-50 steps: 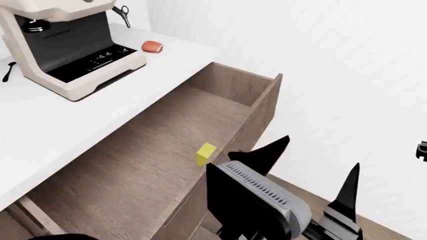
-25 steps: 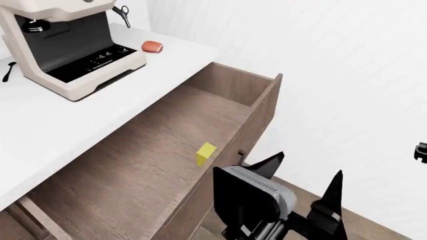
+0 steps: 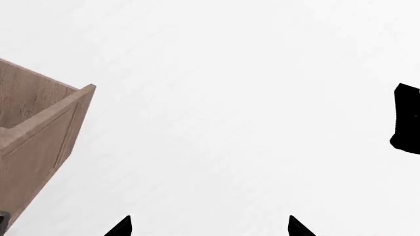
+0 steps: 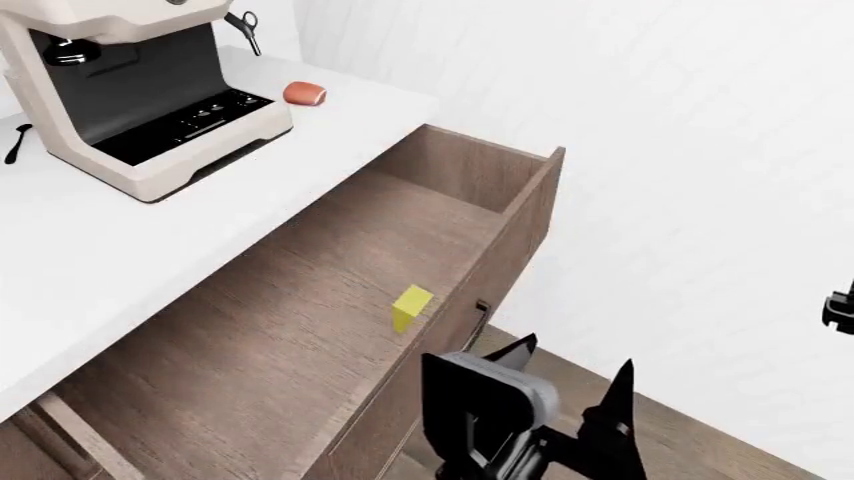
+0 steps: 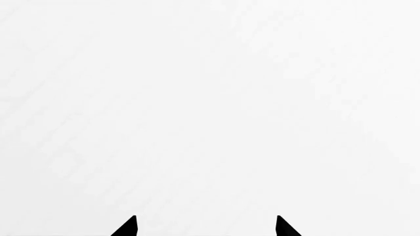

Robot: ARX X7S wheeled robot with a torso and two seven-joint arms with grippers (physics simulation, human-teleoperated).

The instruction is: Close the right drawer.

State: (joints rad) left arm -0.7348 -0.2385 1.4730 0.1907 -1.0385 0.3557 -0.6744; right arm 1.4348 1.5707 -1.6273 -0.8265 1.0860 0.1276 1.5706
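The right drawer [image 4: 518,225] stands pulled far out from under the white counter, its brown wood-grain box open to view. A bit of its dark handle [image 4: 481,308] shows on the outer face of the front. My left gripper [image 4: 567,365] hangs open just outside the drawer front, low and near the handle, holding nothing. In the left wrist view the gripper [image 3: 208,227] shows only two spread tips, with the drawer's corner [image 3: 62,118] off to one side. My right gripper [image 5: 204,227] is open too and faces a blank white wall; one black part of it [image 4: 841,305] shows at the head view's right edge.
A small yellow block [image 4: 411,305] lies inside the drawer near its front. On the white counter [image 4: 120,250] stand a cream espresso machine [image 4: 134,90] and a small red-orange object [image 4: 306,94]. A brown wood surface [image 4: 707,440] lies below the drawer front.
My left gripper has sunk lower and drawn back along the drawer front, showing smaller in the head view. The drawer and the yellow block have not moved.
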